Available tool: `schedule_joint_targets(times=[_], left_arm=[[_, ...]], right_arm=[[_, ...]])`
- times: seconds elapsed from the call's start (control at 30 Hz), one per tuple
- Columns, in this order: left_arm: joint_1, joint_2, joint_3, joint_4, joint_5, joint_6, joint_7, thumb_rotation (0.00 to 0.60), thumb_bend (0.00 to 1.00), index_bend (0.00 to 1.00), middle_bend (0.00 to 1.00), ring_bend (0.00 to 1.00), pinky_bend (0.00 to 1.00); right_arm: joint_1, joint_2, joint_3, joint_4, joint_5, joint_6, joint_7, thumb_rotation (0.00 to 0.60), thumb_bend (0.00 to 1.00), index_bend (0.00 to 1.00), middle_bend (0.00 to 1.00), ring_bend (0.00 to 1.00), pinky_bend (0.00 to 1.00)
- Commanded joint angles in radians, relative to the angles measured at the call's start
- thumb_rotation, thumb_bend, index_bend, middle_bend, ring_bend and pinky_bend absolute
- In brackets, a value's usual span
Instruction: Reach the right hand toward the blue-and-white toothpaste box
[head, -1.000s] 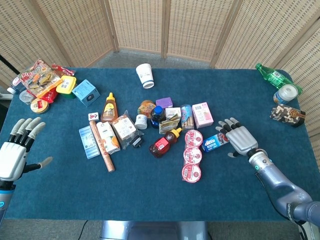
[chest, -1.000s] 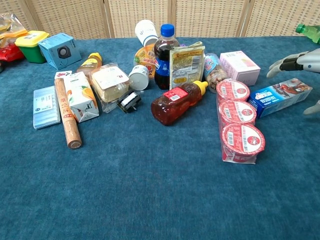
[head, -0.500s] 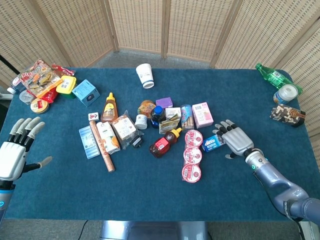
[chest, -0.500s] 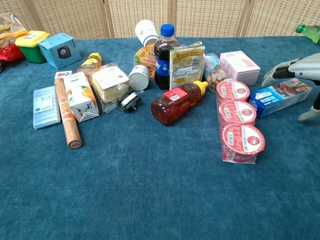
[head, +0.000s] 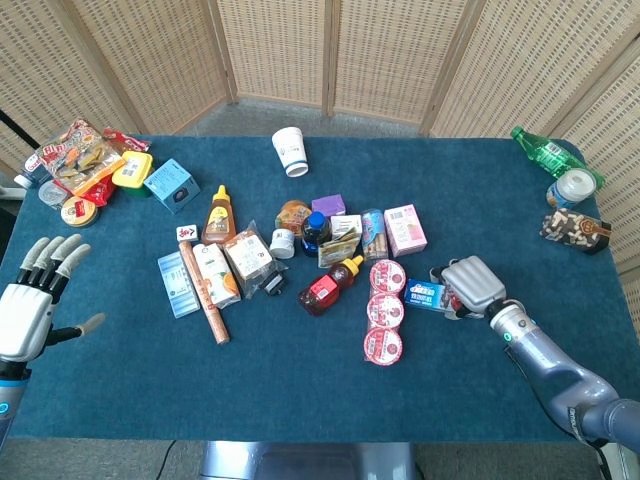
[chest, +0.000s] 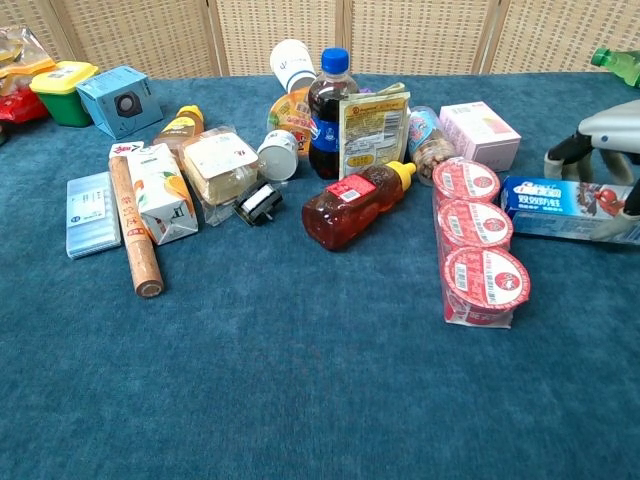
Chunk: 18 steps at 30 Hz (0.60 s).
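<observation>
The blue-and-white toothpaste box (head: 424, 297) lies right of the red-lidded cups, tipped up on its long edge with its printed face (chest: 555, 203) toward the chest camera. My right hand (head: 472, 284) arches over the box's right end and grips it. In the chest view the right hand (chest: 612, 128) shows fingers (chest: 562, 151) down behind the box and the thumb in front at the frame's edge. My left hand (head: 30, 300) hovers at the table's far left, fingers spread and holding nothing. The chest view does not show it.
A wrapped stack of three red-lidded cups (head: 385, 310) lies just left of the box. A pink box (head: 405, 229) and a honey bottle (head: 330, 285) sit behind and to the left. A green bottle (head: 545, 152), a can and a dark packet stand at the far right edge.
My right hand came down over the toothpaste box and its fingers curled around it. The box turned from slanted and flat to nearly level, standing on its edge. The left hand stayed put.
</observation>
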<state>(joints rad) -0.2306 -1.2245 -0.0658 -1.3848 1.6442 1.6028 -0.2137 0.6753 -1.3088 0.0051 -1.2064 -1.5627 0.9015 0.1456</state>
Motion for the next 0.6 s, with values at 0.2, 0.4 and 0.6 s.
schedule_joint_targets(times=[0.2,0.4,0.6], left_arm=[[-0.001,0.002,0.004,-0.003,0.005,-0.002,-0.01,0.6,0.08,0.1,0.0,0.0,0.0],[-0.001,0.003,0.006,-0.002,0.01,-0.001,-0.019,0.6,0.08,0.1,0.0,0.0,0.0],[-0.002,0.003,0.009,-0.004,0.017,-0.001,-0.024,0.6,0.08,0.1,0.0,0.0,0.0]], right_arm=[[-0.048,0.073,0.012,-0.079,0.006,0.097,0.018,0.6,0.16,0.46,0.58,0.45,0.59],[-0.079,0.133,0.02,-0.153,0.004,0.161,-0.012,0.6,0.17,0.47,0.58,0.45,0.59],[-0.093,0.174,0.027,-0.21,0.004,0.187,-0.045,0.6,0.16,0.47,0.59,0.45,0.59]])
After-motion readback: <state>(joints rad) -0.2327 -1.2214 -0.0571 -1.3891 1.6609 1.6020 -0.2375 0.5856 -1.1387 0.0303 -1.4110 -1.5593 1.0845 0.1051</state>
